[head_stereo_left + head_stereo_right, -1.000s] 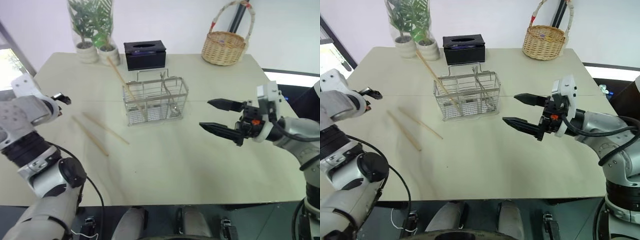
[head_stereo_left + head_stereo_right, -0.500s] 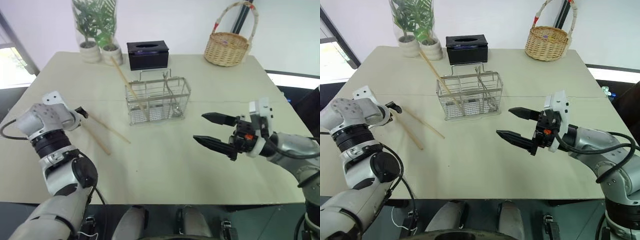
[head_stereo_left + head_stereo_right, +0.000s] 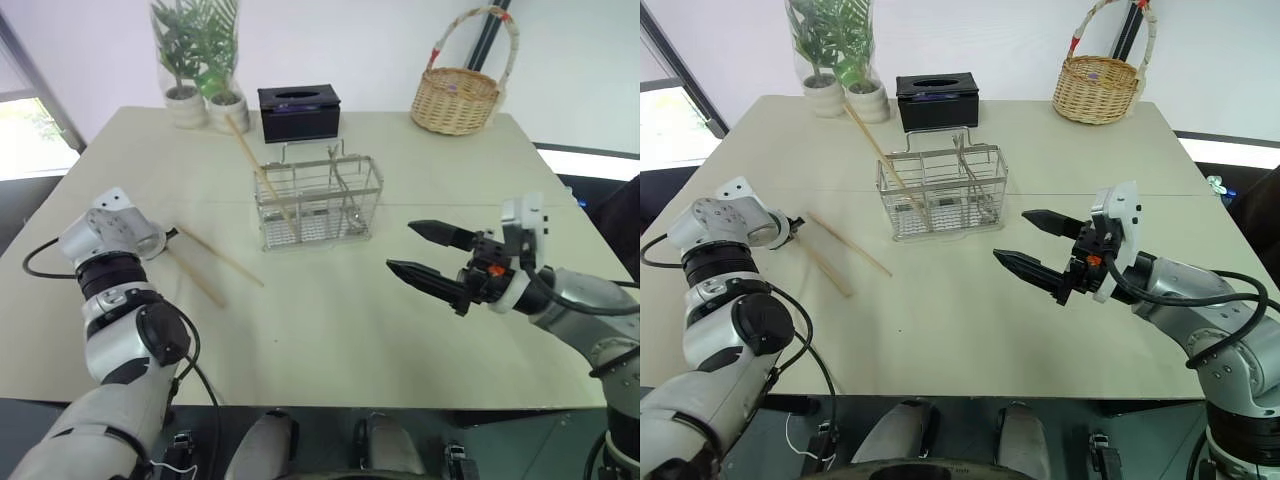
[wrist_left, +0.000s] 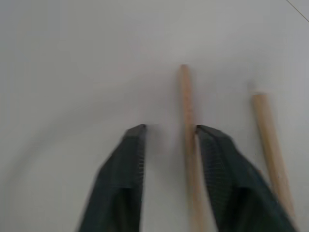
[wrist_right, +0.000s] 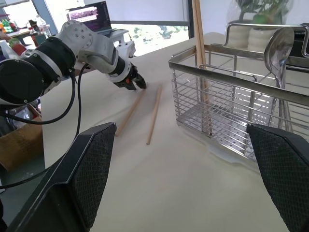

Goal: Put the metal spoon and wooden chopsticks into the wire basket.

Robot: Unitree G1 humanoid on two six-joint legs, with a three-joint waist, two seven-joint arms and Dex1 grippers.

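**A:** Your left gripper (image 4: 171, 129) is low over the pale beige counter (image 3: 330, 330), at the far ends of two long, pale-tan wooden chopsticks (image 3: 222, 258) that lie flat, side by side, to the left of the rectangular silver wire-mesh basket (image 3: 318, 205).

**B:** And the jaws on that side?

**A:** Narrow, and straddling one stick (image 4: 186, 106). In your left wrist view one black finger (image 4: 217, 154) is touching that stick, but there's a gap between the wood and the other finger (image 4: 128, 159). So you're around it, not pinched on it. The second stick (image 4: 268, 140) lies just outside the jaws.

**B:** What about your right side?

**A:** Your right gripper (image 3: 401, 246) hangs above the counter to the right of the basket and apart from it. Its jaws are spread wide with nothing between them, pointing back across the counter toward the left.

**B:** What's in the basket?

**A:** A third chopstick (image 3: 258, 170) stands in a left-hand compartment, leaning so its top pokes out over the back-left rim. The small shiny metal spoon (image 5: 281, 46) is in there too, upright with its round bowl above the rim. I can't tell you exactly which compartment it's in.

**B:** And behind all that?

**A:** A black tissue box (image 3: 299, 111) sits just behind the basket. There are two potted green plants in clear sleeves (image 3: 195, 60) at the back left, and a round woven wicker basket with a tall handle (image 3: 462, 100) at the back right.
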